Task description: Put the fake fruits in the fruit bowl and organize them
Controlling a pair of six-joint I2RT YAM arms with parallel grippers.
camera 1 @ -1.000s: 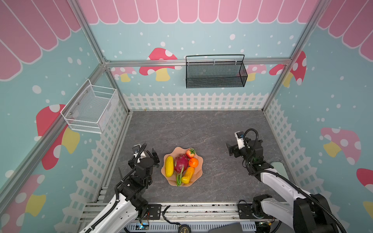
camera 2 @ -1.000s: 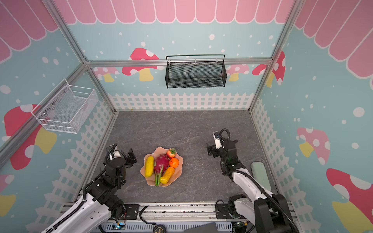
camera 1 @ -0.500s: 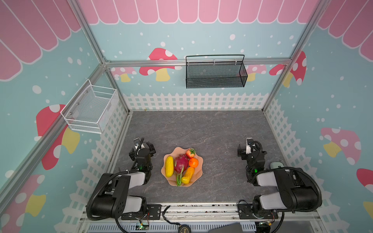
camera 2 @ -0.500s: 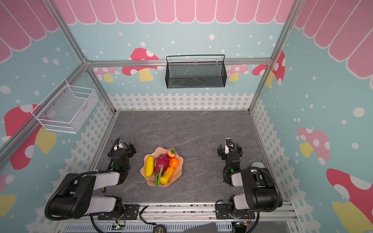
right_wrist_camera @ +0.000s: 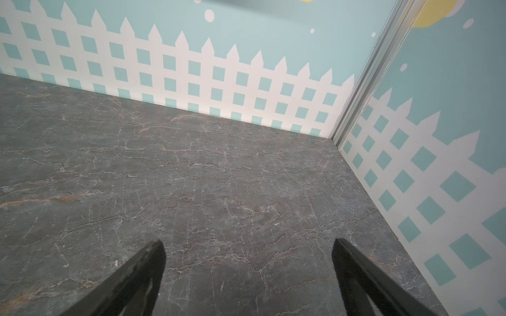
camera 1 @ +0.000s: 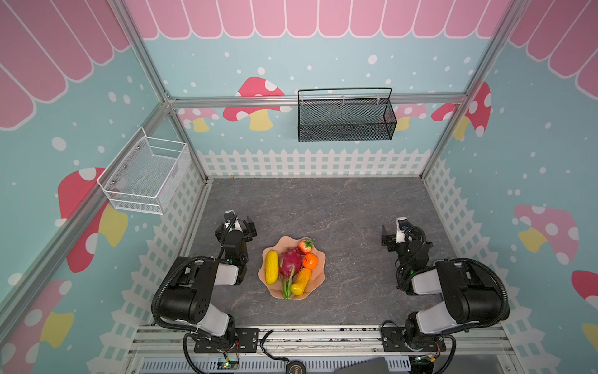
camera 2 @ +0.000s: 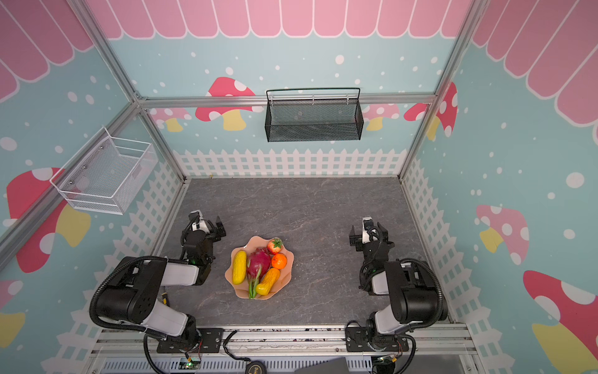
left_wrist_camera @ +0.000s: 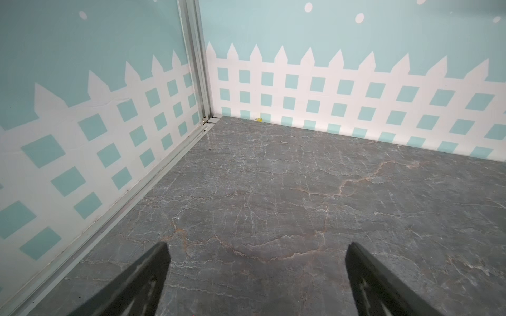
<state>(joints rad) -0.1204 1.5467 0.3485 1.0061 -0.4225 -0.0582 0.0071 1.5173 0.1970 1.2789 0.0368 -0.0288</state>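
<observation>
Five fake fruits [camera 1: 291,270] are gathered in the fruit bowl [camera 1: 282,243] on the desk [camera 1: 323,210], with the dragon fruit [camera 1: 289,263] flanked by the yellow oblong [camera 1: 271,267], orange [camera 1: 310,260] and gourd [camera 1: 301,281]. The strawberry [camera 1: 305,246] is perched at the far rim and could likely be rolled out by any nudge. Both the left fingers [left_wrist_camera: 147,273] and the right fingers [right_wrist_camera: 142,273] are spread wide, nothing held, well apart from the bowl.

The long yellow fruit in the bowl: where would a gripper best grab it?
Probably across its narrow middle, coming straight down. The yellow fruit lies flat along the left edge of the bowl. The dragon fruit sits close on its right, so that side is tight.
</observation>
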